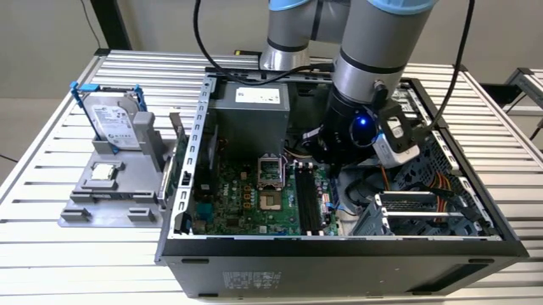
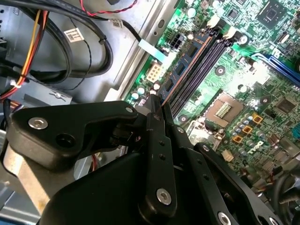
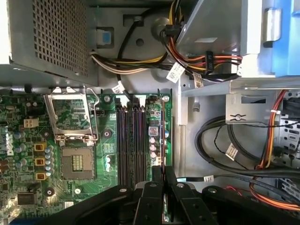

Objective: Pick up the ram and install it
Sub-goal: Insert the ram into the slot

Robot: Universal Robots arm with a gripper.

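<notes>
Currently the black hand (image 2: 157, 110) is gripping the slim bluish-green ram stick (image 2: 180, 70), holding it above and beside the black motherboard slots (image 3: 159, 140); even downward pressure appears needed to seat it.

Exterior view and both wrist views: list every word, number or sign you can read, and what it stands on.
Green motherboard: "DELL". No other text is readable.
Hard drive label: too small.
Power supply sticker: too small.
Computer case front sticker: blurred.
White cable tag, first wrist view: too small.
</notes>
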